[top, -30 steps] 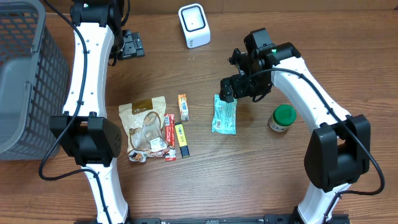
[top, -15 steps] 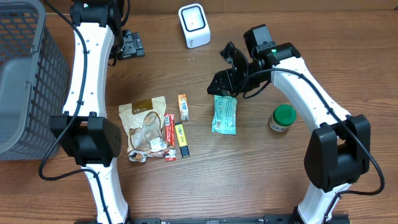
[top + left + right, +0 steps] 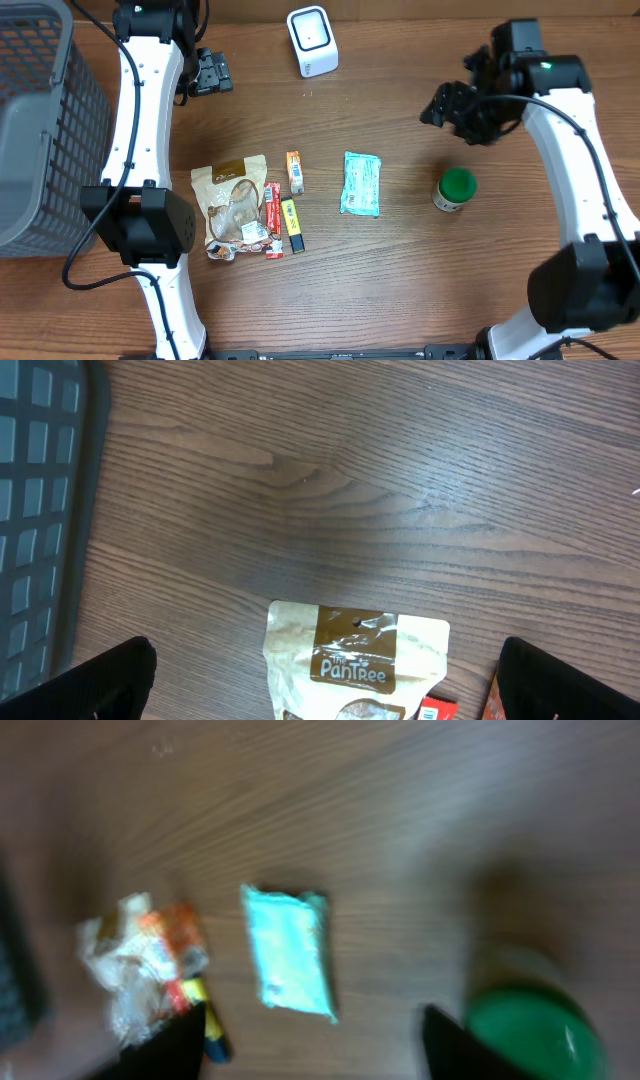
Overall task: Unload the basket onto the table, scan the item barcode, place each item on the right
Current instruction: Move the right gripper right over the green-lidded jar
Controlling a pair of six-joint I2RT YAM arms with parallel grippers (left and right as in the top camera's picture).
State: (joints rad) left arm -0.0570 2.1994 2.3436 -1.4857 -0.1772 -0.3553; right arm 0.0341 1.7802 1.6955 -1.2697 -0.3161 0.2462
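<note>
Overhead view: my right end effector (image 3: 455,110) stands raised over the right part of the tabletop (image 3: 420,280), jaws spread with nothing between them. The right wrist view, though blurred, agrees: both fingertips (image 3: 165,1045) sit at the lower edge of the frame, with the teal packet in view on the table between them, not held.

Change noted: one second ago this end effector was over the upper end of the teal packet (image 3: 361,184). Half a second ago it was tilted beside that same end. Now it has swung well clear to the right and is nearer the green-lidded jar (image 3: 456,188) than the packet. The packet lies flat at the same spot, between the small orange carton (image 3: 294,171) and the jar, apart from both. It did not come away with me.

Consequence for the task: no item is in hand, so nothing can yet be presented to the barcode scanner (image 3: 313,41), which stands at the far edge, well apart from the packet. My judgement is that the pick attempt on the packet failed or was abandoned. A fresh approach is required, either to the packet or to the jar now near me.

My left end effector (image 3: 210,72) is parked at the far left near the basket (image 3: 40,130), jaws fully spread and empty. Its wrist view looks down on the brown snack pouch (image 3: 357,660).
</note>
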